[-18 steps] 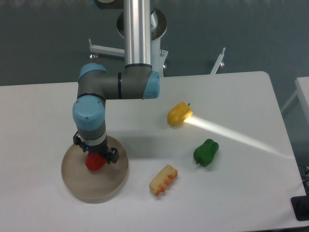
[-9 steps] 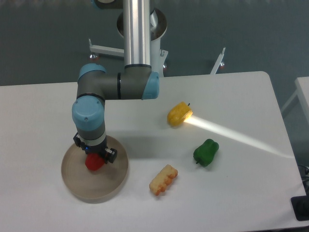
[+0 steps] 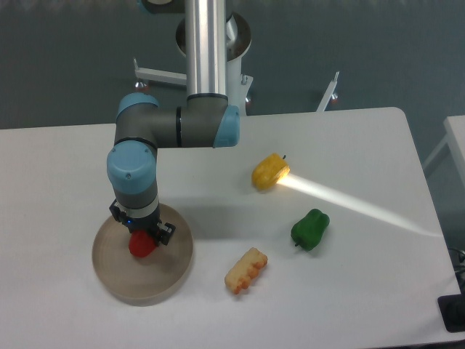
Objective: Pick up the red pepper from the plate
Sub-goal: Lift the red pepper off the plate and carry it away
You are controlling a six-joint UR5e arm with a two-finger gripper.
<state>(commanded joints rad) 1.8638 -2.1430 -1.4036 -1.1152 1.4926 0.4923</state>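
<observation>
here, the gripper [image 3: 142,234] is seen lowered over the plate [image 3: 168,276], its fingers on either side of the red pepper, closing on it. the red pepper [image 3: 141,246] is found directly under the gripper, within the plate's left half, only its lower part showing. the plate is set near the table's [image 3: 58,174] front left. a yellow pepper [image 3: 269,171], a green pepper [image 3: 310,229] and a ridged orange-yellow piece [image 3: 245,270] are laid well apart to the right.
</observation>
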